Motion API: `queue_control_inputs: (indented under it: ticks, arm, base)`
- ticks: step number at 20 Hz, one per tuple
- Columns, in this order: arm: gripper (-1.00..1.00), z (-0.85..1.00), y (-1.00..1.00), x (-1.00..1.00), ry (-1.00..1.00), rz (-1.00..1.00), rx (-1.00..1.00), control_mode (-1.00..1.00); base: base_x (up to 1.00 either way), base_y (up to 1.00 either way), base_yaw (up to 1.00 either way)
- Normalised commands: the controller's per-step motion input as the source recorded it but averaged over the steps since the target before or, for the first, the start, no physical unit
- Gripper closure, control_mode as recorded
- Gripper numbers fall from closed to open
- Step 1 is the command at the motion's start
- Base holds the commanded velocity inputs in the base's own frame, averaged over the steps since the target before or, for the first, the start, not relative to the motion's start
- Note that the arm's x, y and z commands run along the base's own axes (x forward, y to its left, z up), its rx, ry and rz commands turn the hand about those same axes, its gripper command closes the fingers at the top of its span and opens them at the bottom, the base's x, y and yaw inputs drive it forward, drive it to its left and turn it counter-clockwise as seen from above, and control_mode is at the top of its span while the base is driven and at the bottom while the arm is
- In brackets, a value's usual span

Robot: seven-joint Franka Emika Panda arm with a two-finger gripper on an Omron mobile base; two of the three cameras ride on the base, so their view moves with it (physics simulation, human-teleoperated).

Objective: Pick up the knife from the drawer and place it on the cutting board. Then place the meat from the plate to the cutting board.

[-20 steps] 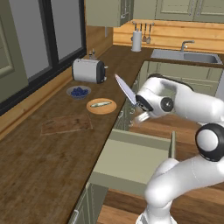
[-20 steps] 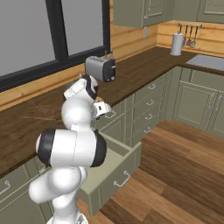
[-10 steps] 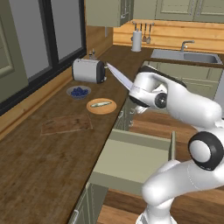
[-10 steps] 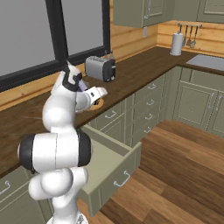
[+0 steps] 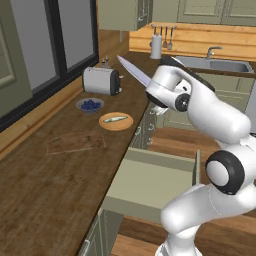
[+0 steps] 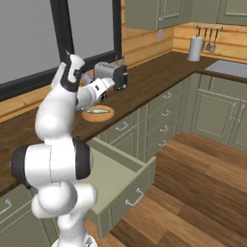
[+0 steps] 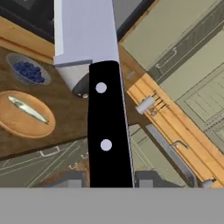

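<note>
White arm rises at lower left, forearm reaching over dark wood desk. Tool near toaster, jaw state not discernible here. Plate on desk just below tool, meat lying on it. Drawer pulled out, pale olive-green, small metal handle on front. Paper towel roll upright at far desk end, utensils hanging beside it. Sink at right. Wood floor below cabinets.

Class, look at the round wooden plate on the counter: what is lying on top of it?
On the plate lies one small elongated pale piece, the meat, alone near its middle. The rest of the plate's face is bare wood. Whatever is underneath the meat is covered.
</note>
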Motion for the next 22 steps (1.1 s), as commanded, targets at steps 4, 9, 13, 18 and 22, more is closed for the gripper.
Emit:
queue_control_inputs:
  ticks: [4, 9, 13, 18, 22]
  arm:
    - [1.00, 0.76, -0.03, 0.00, -0.35, 0.00, -0.18, -1.00]
    - [1.00, 0.61, 0.00, -0.08, -0.48, -0.05, -0.20, -1.00]
    - [1.00, 0.49, 0.00, -0.26, -0.56, -0.08, -0.21, -1.00]
    - [1.00, 0.23, 0.00, -0.27, -0.50, -0.10, -0.32, -1.00]
    - [1.00, 0.00, 0.00, -0.01, -0.03, -0.01, -0.44, -1.00]
  base:
    - [0.00, 0.00, 0.00]
    - [0.00, 0.00, 0.00]
    - [0.00, 0.00, 0.00]
    - [0.00, 0.00, 0.00]
    - [0.00, 0.00, 0.00]
